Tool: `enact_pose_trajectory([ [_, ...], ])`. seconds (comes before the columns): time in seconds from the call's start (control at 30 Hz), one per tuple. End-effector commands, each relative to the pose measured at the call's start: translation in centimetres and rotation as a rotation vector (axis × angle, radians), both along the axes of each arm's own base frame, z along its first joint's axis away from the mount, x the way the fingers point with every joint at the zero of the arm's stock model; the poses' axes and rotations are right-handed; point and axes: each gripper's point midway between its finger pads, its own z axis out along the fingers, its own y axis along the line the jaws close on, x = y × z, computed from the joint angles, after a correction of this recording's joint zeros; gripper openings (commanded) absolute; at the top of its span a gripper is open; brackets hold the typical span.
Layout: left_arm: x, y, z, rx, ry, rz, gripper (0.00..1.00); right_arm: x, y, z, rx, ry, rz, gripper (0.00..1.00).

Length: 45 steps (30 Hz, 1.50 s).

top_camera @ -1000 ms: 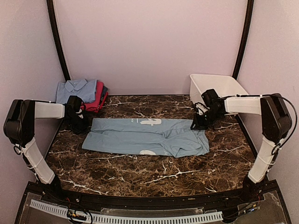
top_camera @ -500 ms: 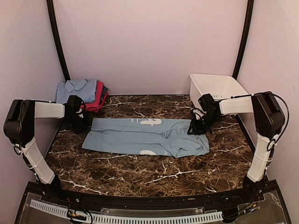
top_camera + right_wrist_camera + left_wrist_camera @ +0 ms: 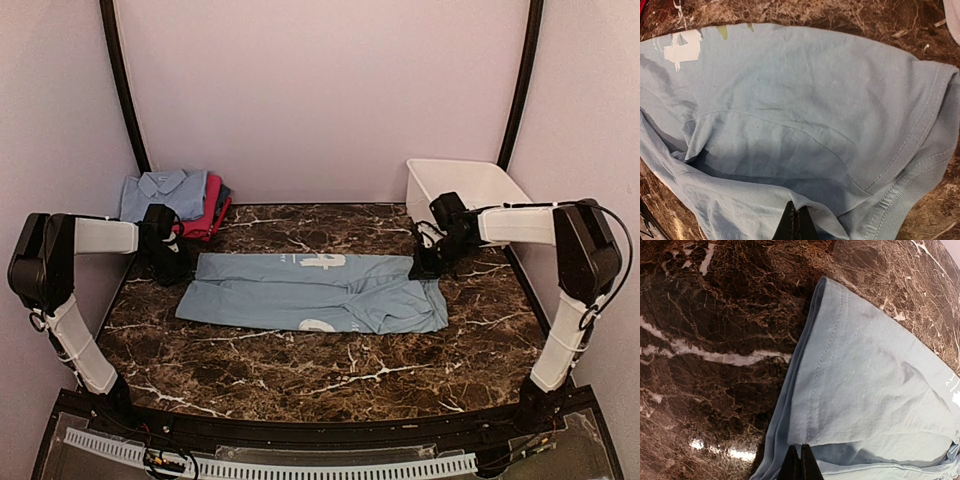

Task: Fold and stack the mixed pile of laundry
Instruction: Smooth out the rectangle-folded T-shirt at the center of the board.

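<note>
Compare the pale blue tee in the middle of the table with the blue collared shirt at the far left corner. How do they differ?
The tee lies spread wide, while the collared shirt is folded compact. The tee rests on the marble table; the collared shirt tops a stack that holds a magenta piece. The tee shows white print; the collared shirt shows none. Both are pale blue cloth.

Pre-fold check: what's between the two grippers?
The pale blue tee, flat on the table, spans from left gripper to right gripper; top view shows it.
</note>
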Motion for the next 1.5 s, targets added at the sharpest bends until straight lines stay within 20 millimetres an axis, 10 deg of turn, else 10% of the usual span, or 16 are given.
enact_pose_trajectory([
  [0.0,0.8,0.3,2.3,0.008,-0.068,0.006,0.00,1.1,-1.0,3.3,-0.016,-0.107,-0.042,0.00],
  [0.53,1.9,0.4,0.3,0.010,-0.058,0.023,0.00,1.3,-1.1,0.1,-0.049,-0.057,-0.041,0.00],
  [0.7,1.9,-0.3,2.0,-0.017,-0.096,-0.011,0.32,0.9,-1.4,1.9,-0.044,-0.074,-0.050,0.48],
  [0.8,2.1,-1.8,6.5,-0.033,-0.245,-0.079,0.51,0.4,-1.9,4.8,-0.046,-0.126,-0.060,0.56],
  [0.93,1.8,-7.5,11.8,-0.011,-0.402,-0.294,0.55,-1.8,-1.7,7.2,0.019,-0.137,-0.044,0.57],
  [1.1,-1.8,-19.6,14.8,-0.055,-0.533,-0.705,0.52,-5.7,-1.1,7.2,0.141,-0.067,-0.052,0.52],
  [1.33,-9.9,-35.5,12.5,0.031,-0.668,-1.277,0.40,-9.4,-2.2,4.1,0.156,0.010,-0.099,0.43],
  [1.47,-13.6,-41.1,9.7,0.073,-0.716,-1.503,0.37,-9.7,-2.2,3.0,0.158,0.026,-0.109,0.41],
])
